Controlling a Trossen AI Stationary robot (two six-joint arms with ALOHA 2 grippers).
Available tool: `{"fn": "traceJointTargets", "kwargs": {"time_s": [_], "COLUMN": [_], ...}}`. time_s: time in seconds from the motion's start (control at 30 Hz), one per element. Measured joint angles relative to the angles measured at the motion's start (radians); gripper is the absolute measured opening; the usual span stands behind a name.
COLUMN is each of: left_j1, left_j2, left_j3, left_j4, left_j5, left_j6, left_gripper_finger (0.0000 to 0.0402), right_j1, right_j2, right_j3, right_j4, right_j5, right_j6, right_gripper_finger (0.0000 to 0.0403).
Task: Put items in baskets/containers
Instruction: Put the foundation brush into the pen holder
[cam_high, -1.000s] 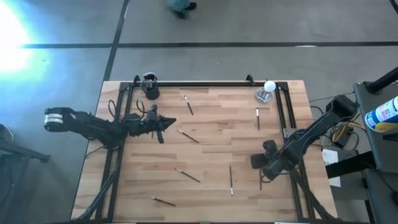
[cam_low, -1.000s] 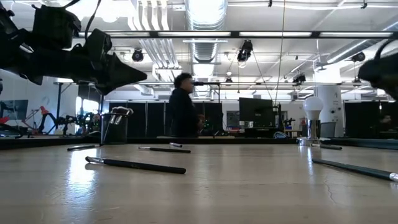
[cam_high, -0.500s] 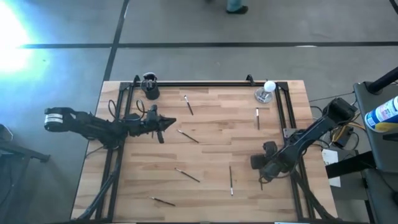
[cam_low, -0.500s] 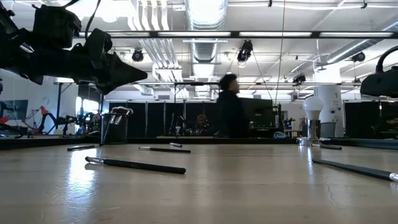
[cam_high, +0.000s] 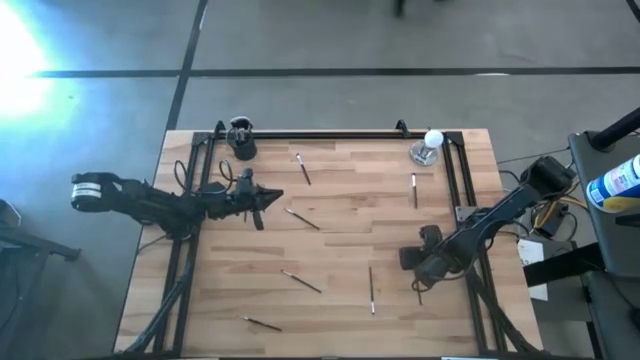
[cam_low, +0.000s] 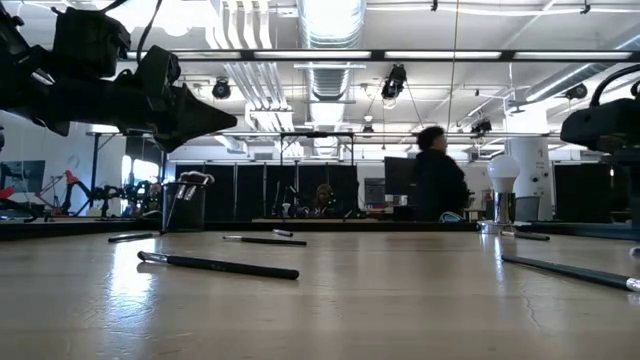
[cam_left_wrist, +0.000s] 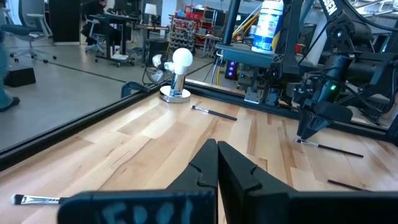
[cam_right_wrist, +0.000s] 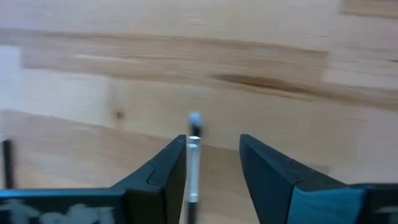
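Right wrist view catches the brush (cam_right_wrist: 193, 158), partly hidden from above.
Right gripper (cam_right_wrist: 213, 163): open, straddling it.
Left gripper (cam_left_wrist: 217, 163): closed.

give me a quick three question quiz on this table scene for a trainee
1. True or false: the left gripper is shut and holds nothing.
2. What lies between the right gripper's open fingers? A) a brush B) the black cup C) the white bulb stand
3. Which table corner holds the black cup?

Key: 1. True. 2. A, a brush flat on the table. 3. The far left corner, in the high view.
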Motion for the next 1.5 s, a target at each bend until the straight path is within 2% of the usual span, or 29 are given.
{"fn": "traceJointTargets", "kwargs": {"time_s": [0.13, 0.3, 0.43, 0.67, 0.8, 0.93, 1.1, 1.2, 1.3, 1.5], "left_j1": [-0.001, -0.001, -0.001, 0.000, 0.000, 0.001, 0.000, 0.000, -0.013, -0.093], "left_j2": [0.000, 0.000, 0.000, 0.000, 0.000, -0.001, 0.000, 0.003, 0.037, 0.209], "left_j3": [0.000, 0.000, 0.000, 0.001, 0.002, 0.025, 0.066, 0.092, 0.115, 0.188], "left_j4": [0.000, 0.000, 0.000, -0.006, -0.010, -0.013, -0.072, -0.138, -0.123, 0.073], "left_j5": [0.000, 0.000, 0.000, 0.000, -0.012, -0.038, -0.030, -0.030, -0.031, -0.029], "left_j6": [-0.003, -0.003, -0.015, -0.023, -0.052, -0.121, -0.157, -0.188, -0.205, -0.202], "left_gripper_finger": [0.0003, 0.0003, 0.0003, 0.0003, 0.0003, 0.0003, 0.0009, 0.0038, 0.0074, 0.0130], "right_j1": [-0.028, -0.058, -0.064, -0.065, -0.066, -0.066, -0.093, -0.148, -0.234, -0.453], "right_j2": [0.020, 0.060, 0.081, 0.088, 0.076, 0.017, -0.089, -0.150, -0.202, -0.257], "right_j3": [0.000, 0.006, 0.008, 0.028, 0.039, 0.049, 0.030, -0.015, -0.082, -0.199], "right_j4": [0.058, 0.057, 0.060, 0.072, 0.099, 0.100, 0.185, 0.370, 0.604, 1.085], "right_j5": [0.023, 0.019, 0.009, 0.024, 0.036, 0.144, 0.349, 0.370, 0.305, 0.023], "right_j6": [-0.053, -0.085, -0.120, -0.207, -0.290, -0.394, -0.659, -0.915, -1.182, -1.604], "right_gripper_finger": [0.0147, 0.0128, 0.0097, 0.0020, 0.0010, 0.0009, 0.0009, 0.0009, 0.0008, 0.0008]}}
